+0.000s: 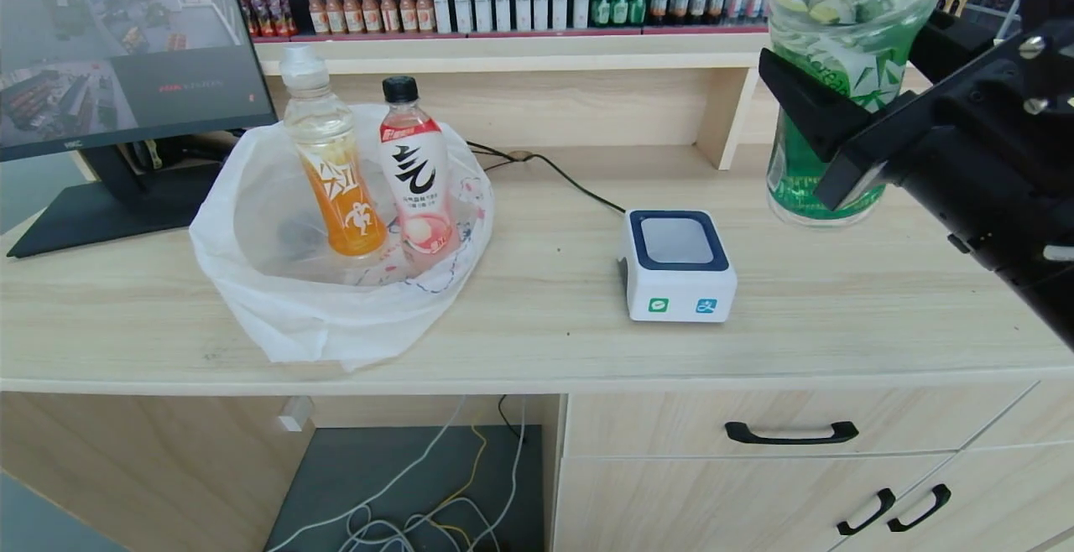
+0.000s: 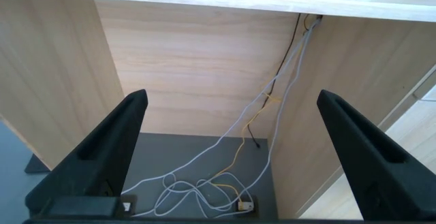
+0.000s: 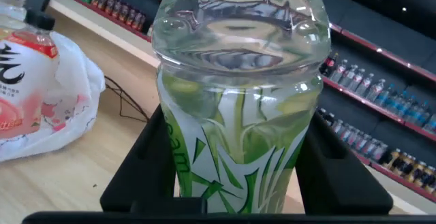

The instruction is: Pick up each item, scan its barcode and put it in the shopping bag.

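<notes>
You have the green bottle in the right gripper, over the desk's far right corner. It is a clear plastic bottle with a ribbed, see-through upper part and a green label of white and light-green leaf-like streaks wrapped round its lower body. It stands upright, and whether its base clears the desk top you cannot tell from the head view. In the right wrist view the same bottle stands between the black fingers, which are clamped on the label, one on either side.

Your left gripper hangs below the desk's front edge, facing the open knee space. Its fingers are spread wide apart with nothing between them, and loose cables lie on the dark floor beyond.

Toward the desk's left side sits the white shopping bag, its mouth open. In it an orange drink bottle and a pink drink bottle with a black cap stand side by side, both leaning slightly. The white scanner with its dark-framed window sits near the middle of the desk, between the bag and the green bottle and apart from both. A monitor stands at the far left corner.
</notes>
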Motion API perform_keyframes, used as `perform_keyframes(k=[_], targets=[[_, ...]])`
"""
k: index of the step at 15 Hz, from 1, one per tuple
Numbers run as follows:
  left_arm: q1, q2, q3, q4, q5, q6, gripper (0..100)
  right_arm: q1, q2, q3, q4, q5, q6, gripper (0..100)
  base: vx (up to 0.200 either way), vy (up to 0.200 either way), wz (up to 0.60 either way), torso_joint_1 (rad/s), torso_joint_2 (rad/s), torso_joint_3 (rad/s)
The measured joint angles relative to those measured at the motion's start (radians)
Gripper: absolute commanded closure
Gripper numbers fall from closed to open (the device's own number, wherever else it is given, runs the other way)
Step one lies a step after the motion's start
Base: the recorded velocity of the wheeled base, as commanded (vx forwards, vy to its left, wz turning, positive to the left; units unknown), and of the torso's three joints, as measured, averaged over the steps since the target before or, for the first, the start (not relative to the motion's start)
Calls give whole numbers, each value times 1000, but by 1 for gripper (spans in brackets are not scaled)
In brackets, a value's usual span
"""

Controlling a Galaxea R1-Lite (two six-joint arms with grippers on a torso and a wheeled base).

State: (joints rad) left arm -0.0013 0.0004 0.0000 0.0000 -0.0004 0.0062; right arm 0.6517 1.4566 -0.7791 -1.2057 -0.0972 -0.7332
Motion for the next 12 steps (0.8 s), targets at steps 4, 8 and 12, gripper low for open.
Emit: perform_keyframes(k=[4,8,12], targets=[[0,0,0,0,0,0,0,22,39,-26,2,122,-148,100,0,0,0,0,0,0],[0,0,0,0,0,0,0,20,118,-92,-5,262,-179,100,0,0,0,0,0,0],[0,0,0,0,-1,0,0,-14,206,-152,-4,394,-247,100,0,0,0,0,0,0]])
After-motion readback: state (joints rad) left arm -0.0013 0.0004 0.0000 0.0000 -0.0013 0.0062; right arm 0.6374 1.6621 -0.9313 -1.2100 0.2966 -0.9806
